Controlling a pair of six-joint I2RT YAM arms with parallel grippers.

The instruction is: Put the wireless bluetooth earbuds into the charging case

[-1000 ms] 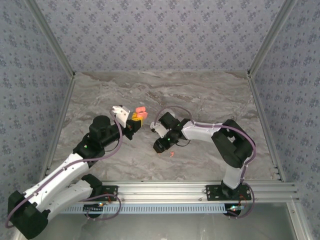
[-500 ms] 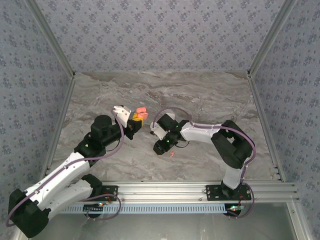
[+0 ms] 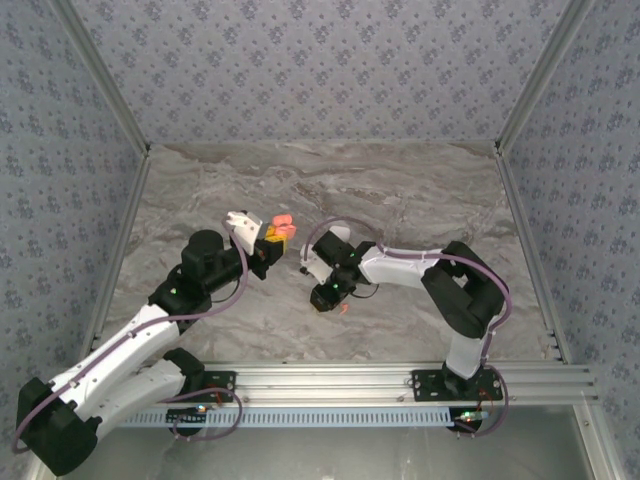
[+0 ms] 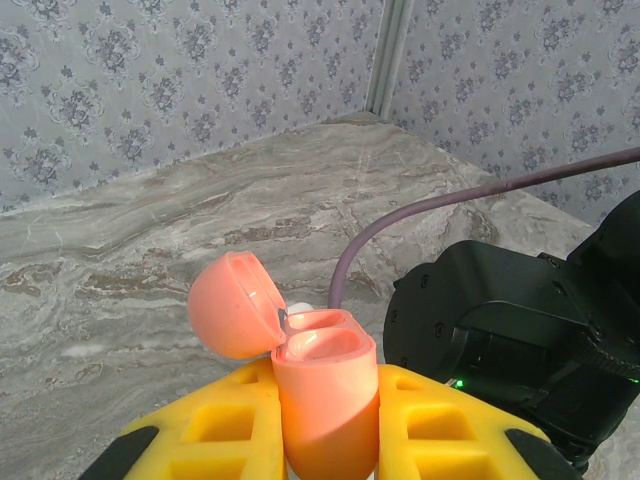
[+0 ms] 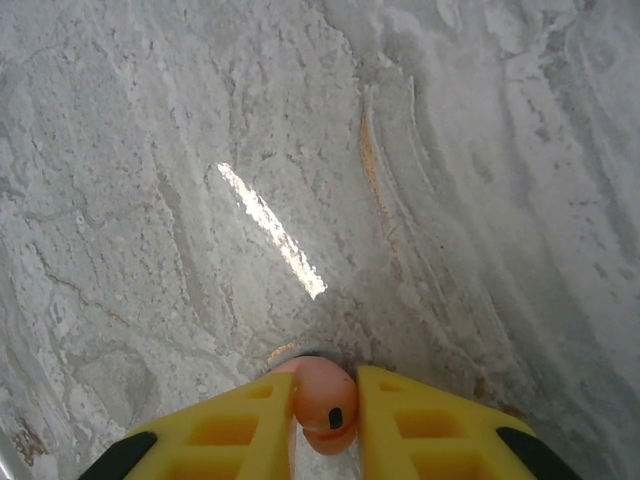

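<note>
My left gripper [image 4: 325,435] is shut on the orange-pink charging case [image 4: 325,390], held upright above the table with its round lid [image 4: 228,305] swung open to the left and its two wells showing. From above, the case [image 3: 282,224] sits at the left gripper [image 3: 270,238], left of centre. My right gripper [image 5: 325,415] is down at the marble table, its yellow fingers [image 5: 245,430] shut on an orange-red earbud [image 5: 325,398]. In the top view the right gripper [image 3: 326,298] is a short way right of and nearer than the case, with a bit of the orange earbud [image 3: 343,307] beside its tip.
The marble table [image 3: 420,200] is walled by patterned panels on three sides, with an aluminium rail [image 3: 400,375] along the near edge. The right arm's black wrist [image 4: 500,340] is close to the case on its right, trailing a purple cable [image 4: 400,225].
The right gripper has lowered a little toward the near-right and closed its fingers on the orange-red earbud that lay on the table. The left arm and case have stayed put.
</note>
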